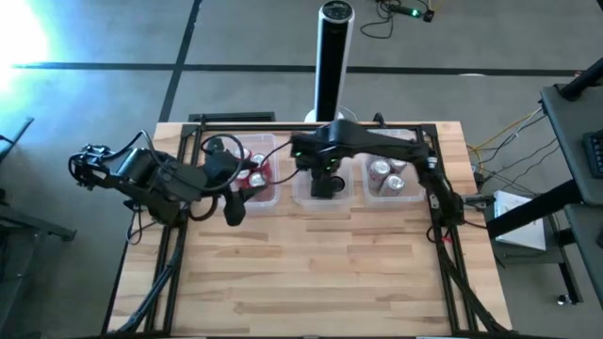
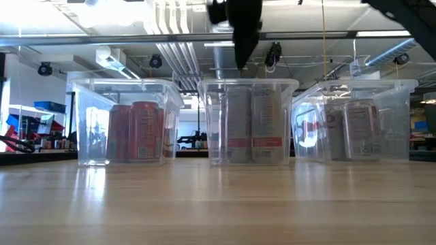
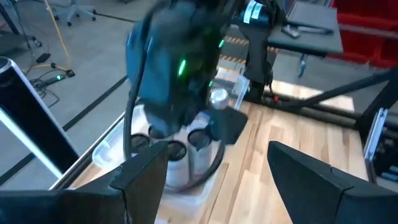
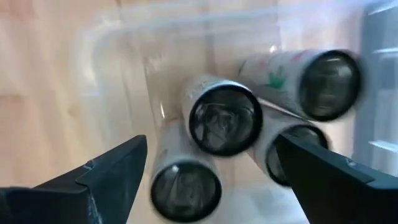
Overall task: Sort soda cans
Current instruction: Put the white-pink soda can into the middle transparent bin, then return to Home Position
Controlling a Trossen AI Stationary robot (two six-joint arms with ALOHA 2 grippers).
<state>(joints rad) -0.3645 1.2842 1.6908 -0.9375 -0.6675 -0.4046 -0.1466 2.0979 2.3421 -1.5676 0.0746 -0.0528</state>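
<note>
Three clear tubs stand in a row at the table's far side. The left tub (image 1: pixel 256 195) holds red soda cans (image 2: pixel 136 131). Several silver-grey cans (image 4: pixel 224 118) stand upright in the middle tub (image 2: pixel 248 87), and the right tub (image 1: pixel 391 196) holds silver cans (image 1: pixel 388 174). My right gripper (image 4: pixel 211 146) hangs open above the middle tub's cans (image 2: pixel 253 129), pointing down, its fingers clear of them. My left gripper (image 3: pixel 217 180) is open at the near edge of the left tub (image 1: pixel 233 211), with nothing between its fingers.
A black and white cylinder (image 1: pixel 333 56) stands on the floor beyond the table's far edge. A black frame (image 1: pixel 438 202) runs along the table's sides. The bare wooden top (image 1: pixel 311 273) stretches from the tubs to the near edge.
</note>
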